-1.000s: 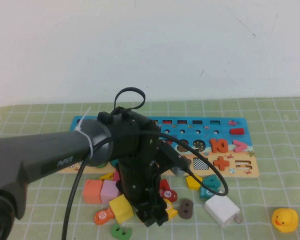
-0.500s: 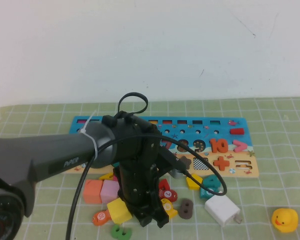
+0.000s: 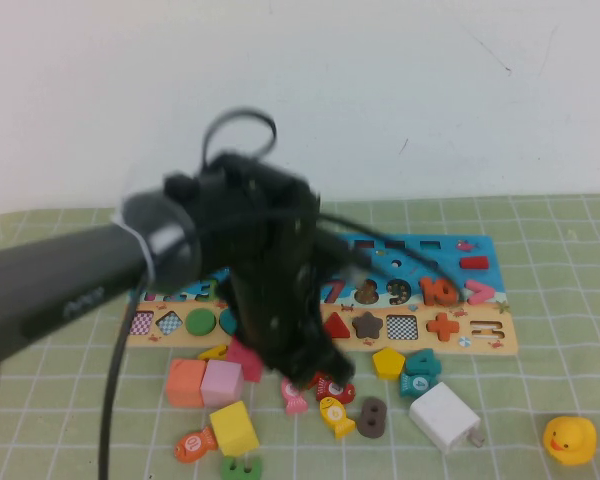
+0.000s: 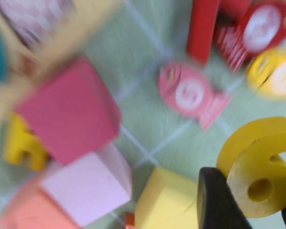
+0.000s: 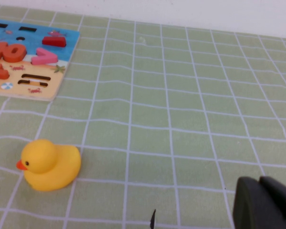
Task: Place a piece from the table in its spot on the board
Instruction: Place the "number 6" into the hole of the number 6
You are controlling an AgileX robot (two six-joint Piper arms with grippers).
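I see a thick yellow number 6 (image 4: pixel 257 167) with a round hole, pinched in my left gripper (image 4: pixel 250 200) above the loose pieces on the green checked mat, in front of the board (image 3: pixel 480 330); the right gripper (image 5: pixel 264 205) sits near the duck (image 5: pixel 50 164), its opening indiscernible.

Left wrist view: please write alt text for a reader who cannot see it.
The left end effector holds a yellow number six above the green checked mat. Below lie a pink fish piece, a red fish piece, and magenta, pale pink and yellow blocks. The picture is motion-blurred.
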